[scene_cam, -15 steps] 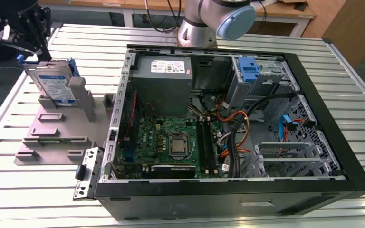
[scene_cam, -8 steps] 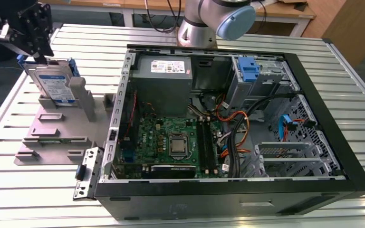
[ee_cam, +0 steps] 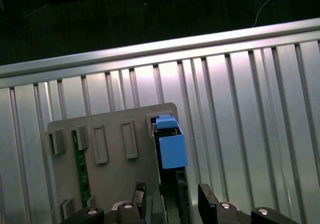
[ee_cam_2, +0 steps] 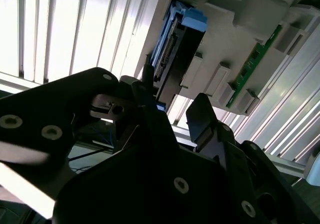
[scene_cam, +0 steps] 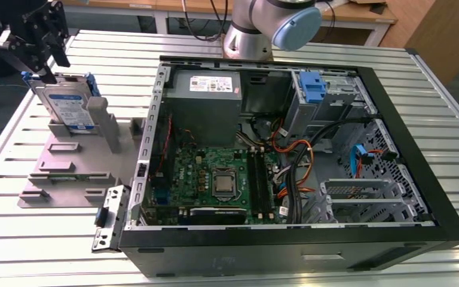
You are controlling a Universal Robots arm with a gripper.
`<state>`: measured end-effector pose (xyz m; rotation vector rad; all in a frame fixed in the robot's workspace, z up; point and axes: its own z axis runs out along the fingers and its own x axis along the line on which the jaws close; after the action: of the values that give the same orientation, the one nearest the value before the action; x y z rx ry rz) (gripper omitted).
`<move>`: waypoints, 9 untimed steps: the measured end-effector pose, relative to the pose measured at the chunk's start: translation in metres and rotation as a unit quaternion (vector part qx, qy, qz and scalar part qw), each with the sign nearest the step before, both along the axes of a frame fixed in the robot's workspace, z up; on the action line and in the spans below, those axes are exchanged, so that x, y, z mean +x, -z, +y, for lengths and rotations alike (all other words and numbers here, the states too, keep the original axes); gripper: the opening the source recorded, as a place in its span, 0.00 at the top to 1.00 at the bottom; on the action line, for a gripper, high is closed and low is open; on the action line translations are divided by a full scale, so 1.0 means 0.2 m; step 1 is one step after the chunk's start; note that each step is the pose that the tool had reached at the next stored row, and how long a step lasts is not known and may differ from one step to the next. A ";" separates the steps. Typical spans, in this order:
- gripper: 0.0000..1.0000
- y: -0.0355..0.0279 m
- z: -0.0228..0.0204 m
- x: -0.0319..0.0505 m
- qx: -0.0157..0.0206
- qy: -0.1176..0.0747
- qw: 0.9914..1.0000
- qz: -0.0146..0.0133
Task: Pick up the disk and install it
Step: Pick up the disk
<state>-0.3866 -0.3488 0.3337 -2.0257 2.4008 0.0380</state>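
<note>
Disk point(scene_cam: 69, 107) sat on edge in the grey fixture point(scene_cam: 70, 173) on the slatted table point(scene_cam: 22, 251), at the exterior view's left of the open PC case point(scene_cam: 253, 257). Long axis looked roughly vertical. Label face pointed toward the exterior camera and the connector edge point(ee_cam_2: 162, 54) pointed up at the tool. Gripper point(scene_cam: 52, 69) hung right over the top edge, fingers point(ee_cam: 207, 204) spread apart, one on each side of the blue carrier point(ee_cam: 172, 146). Contact with the disk couldn't be confirmed.
</note>
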 end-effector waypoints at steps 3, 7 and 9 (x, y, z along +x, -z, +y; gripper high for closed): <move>0.47 0.006 0.000 0.000 0.000 -0.006 1.000 0.000; 0.47 0.023 0.001 0.000 0.001 -0.016 1.000 -0.001; 0.47 0.036 0.002 0.000 0.002 -0.022 1.000 -0.001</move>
<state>-0.3866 -0.3485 0.3265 -2.0753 2.3530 0.0389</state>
